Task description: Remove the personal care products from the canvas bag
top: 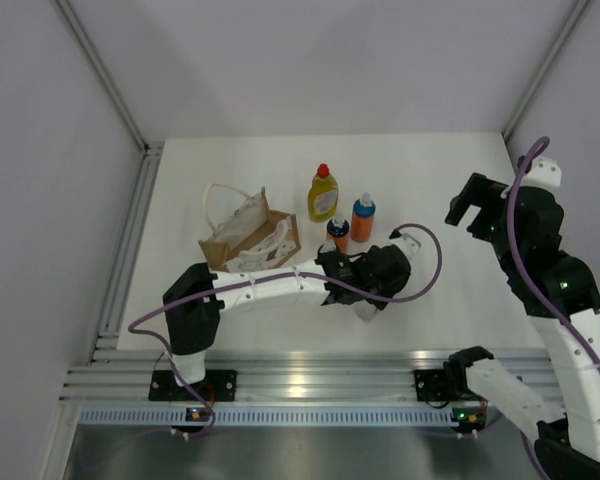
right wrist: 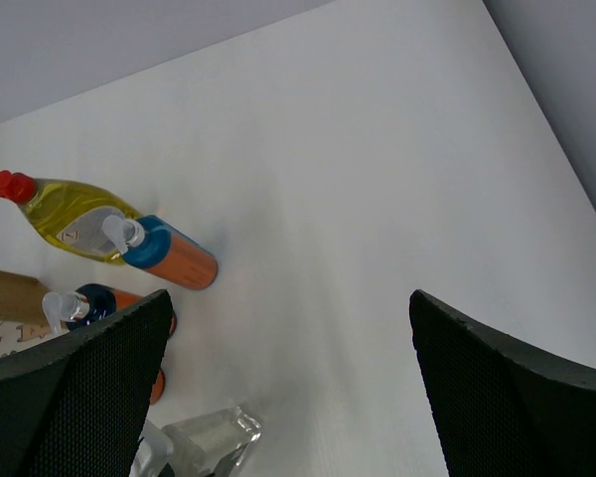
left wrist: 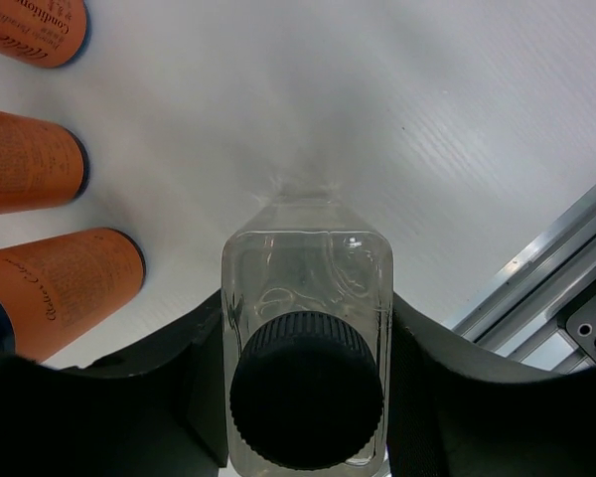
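The tan canvas bag lies at the table's middle left, its white handles up. The yellow bottle with a red cap and two orange bottles with blue caps stand right of it. My left gripper is shut on the pale translucent bottle, one finger on each side below its dark round cap; its base is at or just above the table. Three orange bottles stand to its left. My right gripper is open and empty, raised at the right; its view shows the yellow bottle.
An aluminium rail runs along the near edge, close to the held bottle in the left wrist view. Grey walls enclose the table on the left, back and right. The left arm's purple cable loops right of the left gripper.
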### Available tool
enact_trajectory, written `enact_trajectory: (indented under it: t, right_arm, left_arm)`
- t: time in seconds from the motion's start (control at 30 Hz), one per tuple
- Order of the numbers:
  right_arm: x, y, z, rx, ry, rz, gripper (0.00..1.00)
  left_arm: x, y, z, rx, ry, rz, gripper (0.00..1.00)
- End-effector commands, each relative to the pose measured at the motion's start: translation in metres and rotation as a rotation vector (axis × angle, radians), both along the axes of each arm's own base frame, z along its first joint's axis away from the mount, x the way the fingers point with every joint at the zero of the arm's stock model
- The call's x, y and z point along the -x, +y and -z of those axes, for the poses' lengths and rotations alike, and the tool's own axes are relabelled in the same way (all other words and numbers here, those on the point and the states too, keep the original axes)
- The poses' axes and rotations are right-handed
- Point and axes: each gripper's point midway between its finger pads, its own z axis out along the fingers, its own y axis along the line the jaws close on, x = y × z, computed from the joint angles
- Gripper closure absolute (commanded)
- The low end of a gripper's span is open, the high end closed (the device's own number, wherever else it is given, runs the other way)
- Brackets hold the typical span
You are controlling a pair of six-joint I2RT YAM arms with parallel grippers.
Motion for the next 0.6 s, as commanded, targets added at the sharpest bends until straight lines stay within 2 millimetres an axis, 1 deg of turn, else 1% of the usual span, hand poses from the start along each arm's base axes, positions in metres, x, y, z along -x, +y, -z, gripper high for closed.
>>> enact_trajectory:
  t: [0.0, 0.03, 0.07, 0.13, 0.17, 0.23, 0.27, 0.3, 0.37, 0.43, 0.47, 0.5, 0.53, 0.57]
  right_arm:
    - [0.007, -0.007, -0.01, 0.01, -0.015, 0.007, 0.0]
    - [0.006, -0.007, -0.011, 0.014, -0.017, 0.007, 0.0]
    - [0.007, -0.007, -0.012, 0.016, -0.02, 0.004, 0.01]
    - [0.007, -0.008, -0.014, 0.019, -0.021, 0.006, 0.01]
    - [0.007, -0.008, -0.015, 0.021, -0.022, 0.004, 0.01]
    - [0.007, -0.008, -0.016, 0.023, -0.025, 0.004, 0.0]
    - [0.007, -0.008, -0.017, 0.024, -0.026, 0.004, 0.01]
    - [0.007, -0.009, -0.017, 0.027, -0.026, 0.004, 0.0]
    - [0.006, -0.009, -0.017, 0.036, -0.019, 0.002, 0.01]
    - [0.005, -0.007, -0.016, 0.052, -0.005, -0.015, 0.01]
    - [0.004, -0.006, -0.016, 0.058, -0.002, -0.023, 0.0]
    - [0.005, -0.006, -0.018, 0.061, -0.007, -0.031, 0.0]
    - [0.005, -0.003, -0.018, 0.076, -0.005, -0.055, 0.0]
    - [0.006, -0.004, -0.022, 0.085, -0.014, -0.063, 0.0]
  left_arm:
    - [-0.009, -0.018, -0.034, 0.091, -0.058, -0.004, 0.73]
    - [-0.01, -0.017, -0.036, 0.092, -0.064, -0.009, 0.7]
    - [-0.011, -0.016, -0.037, 0.093, -0.069, -0.016, 0.6]
    - [-0.014, -0.012, -0.041, 0.082, -0.081, -0.029, 0.51]
    - [-0.017, -0.009, -0.043, 0.073, -0.095, -0.045, 0.37]
    - [-0.02, -0.007, -0.051, 0.072, -0.115, -0.056, 0.26]
    - [-0.023, -0.004, -0.057, 0.073, -0.132, -0.071, 0.16]
    - [-0.026, -0.002, -0.061, 0.076, -0.14, -0.078, 0.02]
    - [-0.031, 0.001, -0.074, 0.094, -0.154, -0.091, 0.02]
    - [-0.04, 0.007, -0.086, 0.101, -0.17, -0.119, 0.02]
    - [-0.045, 0.011, -0.095, 0.102, -0.19, -0.141, 0.02]
    - [-0.052, 0.018, -0.106, 0.12, -0.2, -0.167, 0.02]
    - [-0.057, 0.024, -0.112, 0.124, -0.204, -0.188, 0.02]
    - [-0.072, 0.037, -0.12, 0.129, -0.206, -0.238, 0.02]
